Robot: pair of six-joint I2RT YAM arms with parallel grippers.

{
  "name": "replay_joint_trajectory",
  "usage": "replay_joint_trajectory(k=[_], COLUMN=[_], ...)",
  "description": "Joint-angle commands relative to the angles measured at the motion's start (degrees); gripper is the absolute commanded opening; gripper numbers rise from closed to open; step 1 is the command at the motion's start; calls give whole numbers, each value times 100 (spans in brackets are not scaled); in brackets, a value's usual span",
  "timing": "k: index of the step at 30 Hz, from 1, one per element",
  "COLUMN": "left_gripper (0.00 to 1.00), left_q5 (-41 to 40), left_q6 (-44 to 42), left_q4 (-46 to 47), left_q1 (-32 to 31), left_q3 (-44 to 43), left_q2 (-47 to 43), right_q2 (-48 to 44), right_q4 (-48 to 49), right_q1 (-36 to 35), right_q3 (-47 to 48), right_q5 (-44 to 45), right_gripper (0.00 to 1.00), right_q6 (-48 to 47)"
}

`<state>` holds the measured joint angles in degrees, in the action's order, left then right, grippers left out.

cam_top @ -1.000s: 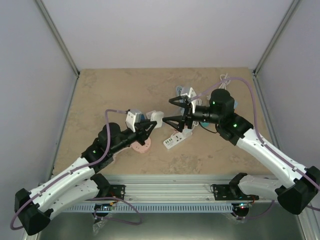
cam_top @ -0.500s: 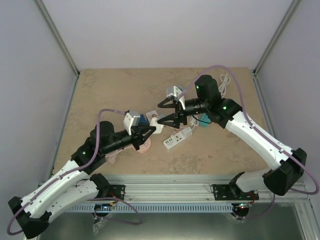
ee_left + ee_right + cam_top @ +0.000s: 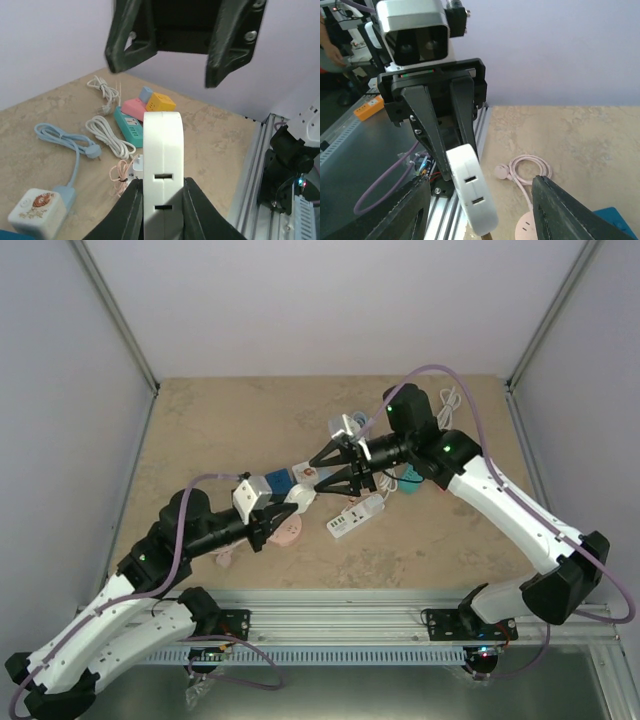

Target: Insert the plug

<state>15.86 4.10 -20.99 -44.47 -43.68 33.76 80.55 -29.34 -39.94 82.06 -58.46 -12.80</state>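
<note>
My left gripper [image 3: 162, 182] is shut on a white rounded socket block [image 3: 162, 150] with two slots facing outward, lifted above the table [image 3: 220, 420]. In the top view the block [image 3: 298, 498] hangs just in front of my right gripper [image 3: 317, 474]. That gripper [image 3: 479, 180] is open, its fingers [image 3: 407, 210] standing wide on either side of the block [image 3: 472, 197] without touching it. A blue plug [image 3: 93, 151] and a pink plug [image 3: 501, 171] lie loose on the table. I cannot tell which plug the task means.
A white power strip [image 3: 356, 514], a pink round socket [image 3: 286, 532] and a blue cube [image 3: 279, 481] lie under the grippers. Teal [image 3: 127, 127], pink [image 3: 132, 106] and yellow [image 3: 160, 102] sockets and white cables [image 3: 107, 137] lie beyond. A metal rail [image 3: 340, 605] runs along the near edge.
The left arm has drawn back toward the lower left with the white block. The right gripper has swung left to face it, and its jaws have narrowed.
</note>
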Motion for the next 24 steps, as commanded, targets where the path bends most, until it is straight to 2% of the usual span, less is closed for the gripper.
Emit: replay_joint_trajectory(k=[1,6,9,12,17,21,24], left_gripper=[0,0,0,0,0,0,0], left_q5=[230,462,558,602,928,1136,1112], left_q6=[-904,-1110,-1198,-1179,-950,-872,-876], left_q4=[-254,-381,-476,-488,-446,-406,-411], left_q1=[0,0,0,2,4,0,2], left_q3=[-228,-326,-376,-406,-537,-586,-580], left_q2=[-122,-15,24,24,131,162,171], right_q2=[266,363,419,392,232,309,337], right_q4=[-366,-554,-599,-1003,-938,-1004,-978], right_q1=[-132,-332,-349,-371,-540,-563,-576], right_q3=[180,195,224,272,144,183,192], right_q5=[-345,-295,-400,-1107,-793,-738,-662], right_gripper=[57,57,45,33,16,23,23], right_q6=[-389,-661,-745,-1315,-1311,-1274,-1186])
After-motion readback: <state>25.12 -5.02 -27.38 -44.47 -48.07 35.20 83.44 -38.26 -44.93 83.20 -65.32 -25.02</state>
